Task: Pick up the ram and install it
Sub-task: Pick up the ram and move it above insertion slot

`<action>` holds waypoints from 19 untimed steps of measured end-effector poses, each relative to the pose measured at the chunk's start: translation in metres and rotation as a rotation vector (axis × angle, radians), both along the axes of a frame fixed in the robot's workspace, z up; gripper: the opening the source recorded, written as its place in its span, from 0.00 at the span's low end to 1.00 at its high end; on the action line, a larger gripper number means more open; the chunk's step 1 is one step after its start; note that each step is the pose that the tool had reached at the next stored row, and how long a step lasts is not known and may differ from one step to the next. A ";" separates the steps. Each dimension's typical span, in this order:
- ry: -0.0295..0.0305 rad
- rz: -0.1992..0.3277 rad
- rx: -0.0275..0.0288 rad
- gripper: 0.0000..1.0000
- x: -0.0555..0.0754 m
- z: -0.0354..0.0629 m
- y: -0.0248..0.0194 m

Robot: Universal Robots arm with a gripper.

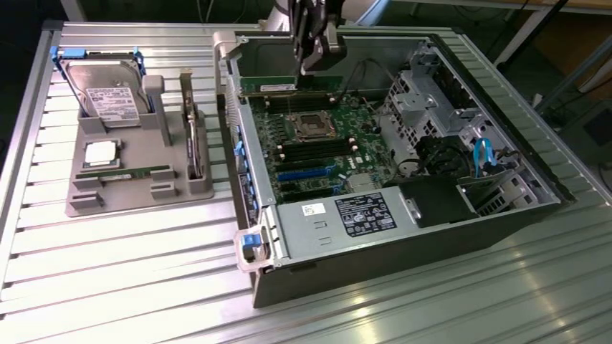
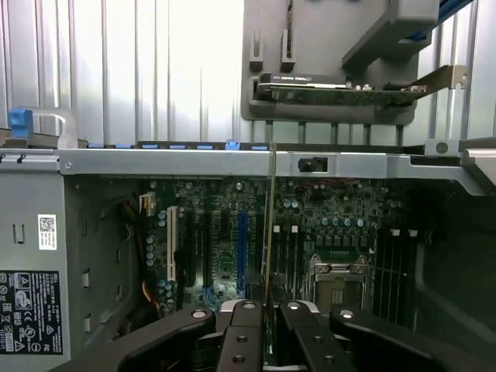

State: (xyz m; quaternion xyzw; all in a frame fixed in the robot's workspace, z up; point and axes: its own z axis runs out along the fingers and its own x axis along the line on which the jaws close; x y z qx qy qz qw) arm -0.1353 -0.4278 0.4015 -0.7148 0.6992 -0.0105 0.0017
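Claw (image 2: 268, 314), clamped on the ram (image 2: 270, 225), hangs over the motherboard (image 2: 225, 248); install step underway, ram unseated, likely needing square alignment with a slot (image 1: 308, 152).

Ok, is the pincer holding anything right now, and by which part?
Yes: the pincer is shut on the ram, gripping it by its upper long edge, above the open case.

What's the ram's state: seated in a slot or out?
Out. The shut hand grips the ram above the motherboard, not plugged into it.
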 end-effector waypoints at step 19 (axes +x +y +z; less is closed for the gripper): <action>0.0000 0.000 0.0000 0.13 0.076 0.0000 0.0129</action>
